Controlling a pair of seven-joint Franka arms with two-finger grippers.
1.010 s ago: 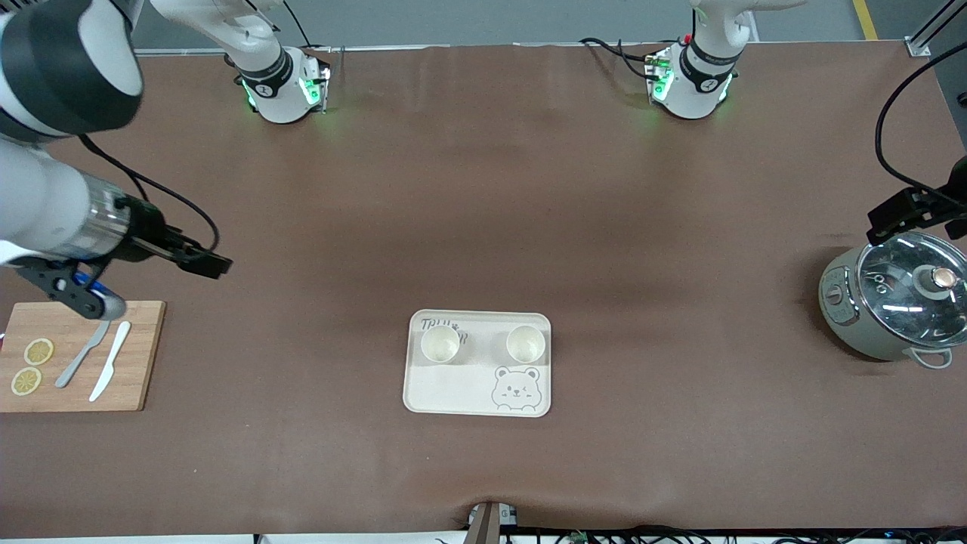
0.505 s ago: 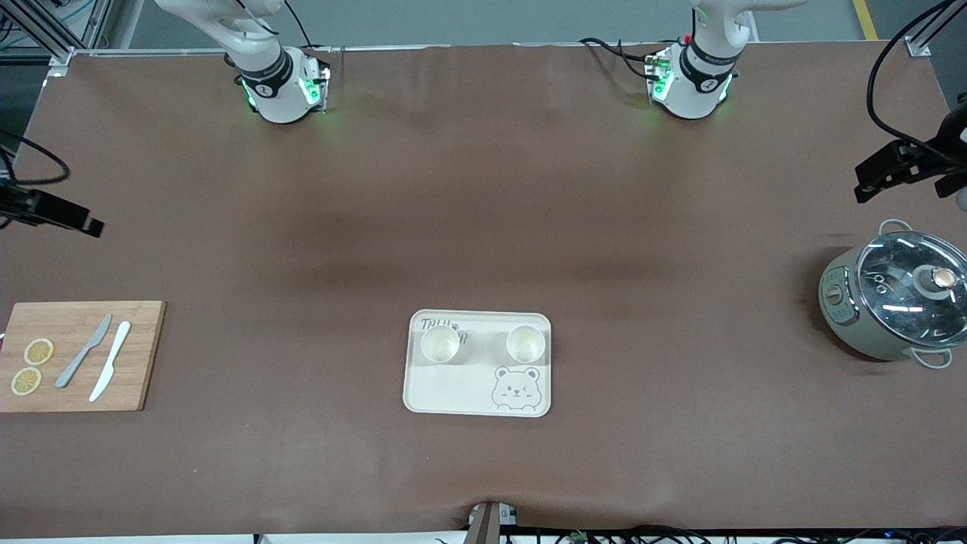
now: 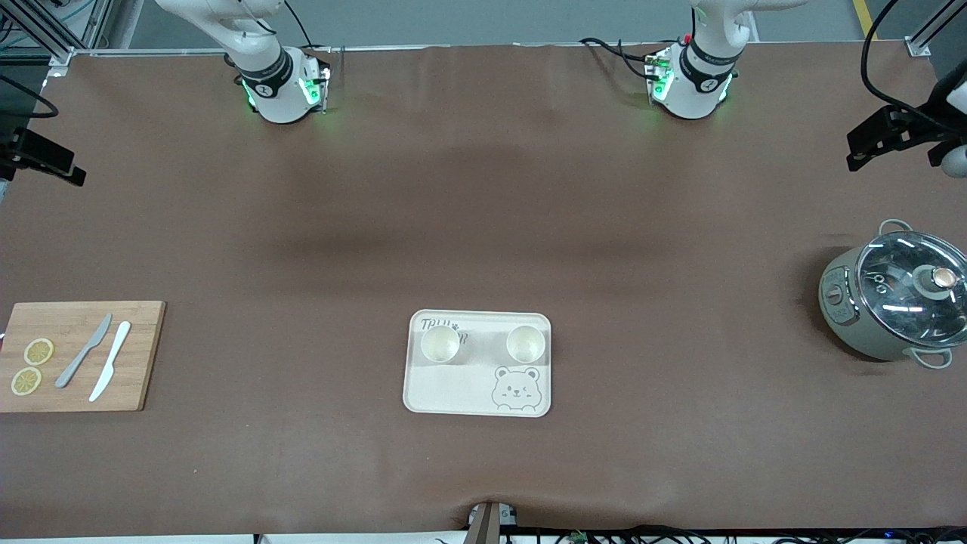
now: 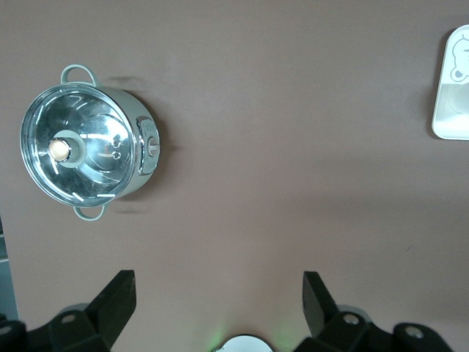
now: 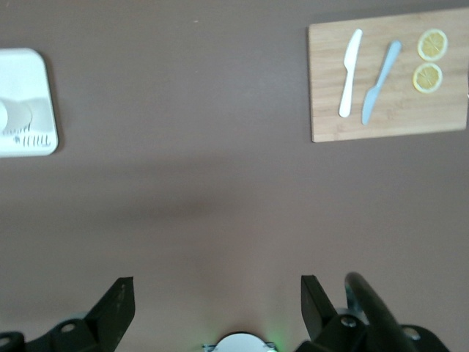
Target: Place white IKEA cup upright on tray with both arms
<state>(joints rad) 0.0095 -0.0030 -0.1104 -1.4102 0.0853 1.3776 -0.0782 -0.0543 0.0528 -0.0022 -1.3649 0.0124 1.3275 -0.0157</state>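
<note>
Two white cups (image 3: 440, 344) (image 3: 526, 343) stand upright on the tray (image 3: 453, 389) at table centre, so the left gripper (image 4: 218, 301) and right gripper (image 5: 218, 302), fingers spread and empty, hover over bare table near their own ends.

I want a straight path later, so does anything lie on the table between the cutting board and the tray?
Nothing: in the front view only bare brown table runs from the cutting board to the tray.

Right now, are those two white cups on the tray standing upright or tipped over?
Upright. Both cups on the tray show round open mouths facing up, side by side.
</note>
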